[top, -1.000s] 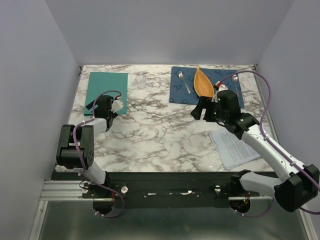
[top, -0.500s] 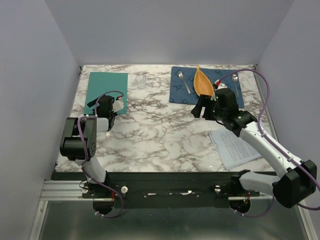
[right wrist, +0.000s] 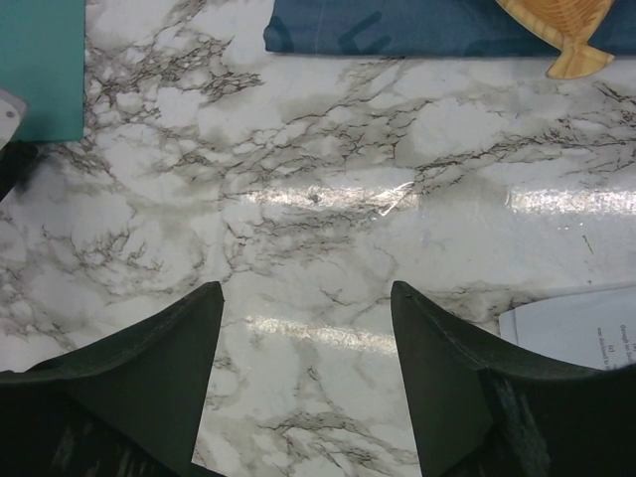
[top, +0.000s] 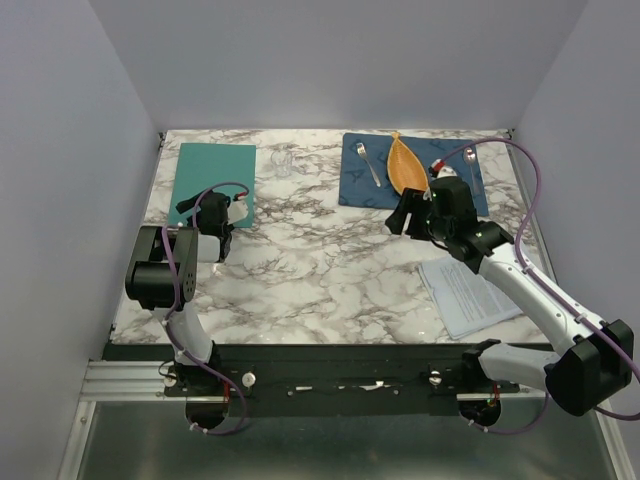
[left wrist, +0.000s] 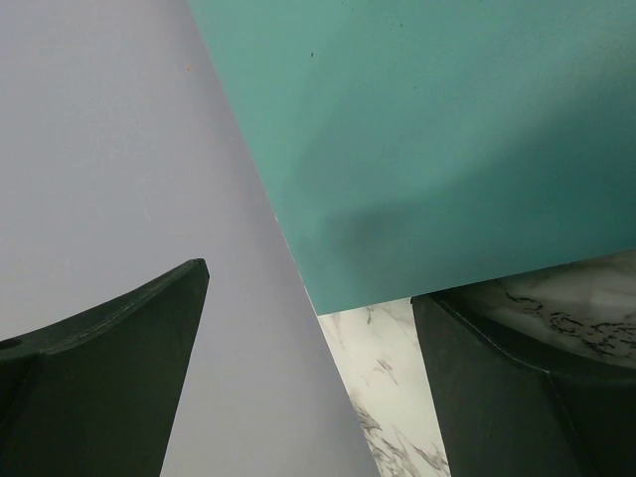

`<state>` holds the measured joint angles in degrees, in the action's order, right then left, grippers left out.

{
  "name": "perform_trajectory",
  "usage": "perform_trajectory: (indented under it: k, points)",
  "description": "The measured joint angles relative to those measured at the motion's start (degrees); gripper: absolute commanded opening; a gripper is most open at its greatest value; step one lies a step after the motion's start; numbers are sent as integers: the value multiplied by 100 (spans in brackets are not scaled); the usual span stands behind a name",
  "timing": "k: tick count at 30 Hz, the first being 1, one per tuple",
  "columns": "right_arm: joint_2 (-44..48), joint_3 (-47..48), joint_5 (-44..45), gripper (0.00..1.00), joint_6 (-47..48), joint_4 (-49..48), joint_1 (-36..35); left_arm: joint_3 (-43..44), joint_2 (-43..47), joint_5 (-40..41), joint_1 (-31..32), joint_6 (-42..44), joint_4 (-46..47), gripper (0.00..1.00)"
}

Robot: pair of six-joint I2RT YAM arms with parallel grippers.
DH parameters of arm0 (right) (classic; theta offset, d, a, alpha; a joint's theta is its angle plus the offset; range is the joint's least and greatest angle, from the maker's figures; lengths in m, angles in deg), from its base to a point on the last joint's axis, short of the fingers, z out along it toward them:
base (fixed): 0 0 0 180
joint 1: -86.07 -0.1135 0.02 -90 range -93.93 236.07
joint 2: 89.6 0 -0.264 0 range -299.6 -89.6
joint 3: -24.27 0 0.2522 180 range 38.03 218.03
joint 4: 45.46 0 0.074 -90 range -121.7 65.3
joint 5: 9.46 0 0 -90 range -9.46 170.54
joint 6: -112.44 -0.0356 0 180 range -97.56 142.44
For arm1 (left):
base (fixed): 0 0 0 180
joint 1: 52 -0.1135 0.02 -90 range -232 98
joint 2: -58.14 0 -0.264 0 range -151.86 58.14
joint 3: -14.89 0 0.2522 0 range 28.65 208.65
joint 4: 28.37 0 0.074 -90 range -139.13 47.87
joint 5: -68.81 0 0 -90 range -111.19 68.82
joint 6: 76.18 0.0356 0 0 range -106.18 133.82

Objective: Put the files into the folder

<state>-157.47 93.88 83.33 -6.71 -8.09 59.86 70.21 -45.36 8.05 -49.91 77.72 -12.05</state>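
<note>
Likely opening the folder (top: 212,180) first, closed and flat on the table (top: 320,260). Catch only the top cover at the folder's near left corner, slip one finger beneath, pinch lightly, then swing up slowly without dragging the whole folder. Left pincer (left wrist: 310,283): spread wide, straddling that same corner, grasping nothing; cannot tell whether touching. Right pincer (top: 405,215): also released and empty, hovering well to the right of the folder. Look for the files (top: 470,295) far right of the folder and nearer the arm bases, lying flat, untouched.
</note>
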Motion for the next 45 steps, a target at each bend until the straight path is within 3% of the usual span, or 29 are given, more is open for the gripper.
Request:
perform_trajectory:
  k: [9, 21, 24, 28, 34, 40, 41, 42, 43, 45]
  points:
    - [17, -120, 52, 64, -109, -55, 0, 0, -17, 15, 0, -39, 380, 91]
    - [153, -299, 146, 52, -227, -151, 0, 35, -17, 87, 0, -284, 455, 64]
    - [175, -328, 166, 47, -234, -173, 0, 125, -17, 138, 0, -365, 450, 51]
    - [205, -378, 188, 36, -243, -205, 0, 345, -28, 278, 0, -487, 407, 25]
    - [223, -409, 188, 26, -280, -284, 0, 728, -26, 389, 0, -839, 186, 0]
    - [234, -439, 184, 23, -280, -352, 0, 765, 35, 444, 0, -1235, -295, 2]
    - [234, -450, 184, 31, -280, -363, 0, 765, 63, 442, 0, -1311, -402, 11]
    - [234, -461, 181, 34, -282, -380, 0, 767, 94, 442, 2, -1370, -505, 27]
    - [234, -472, 175, 38, -284, -391, 0, 765, 144, 439, 2, -1425, -625, 52]
    - [236, -485, 160, 41, -295, -417, 0, 723, 201, 446, 2, -1432, -634, 71]
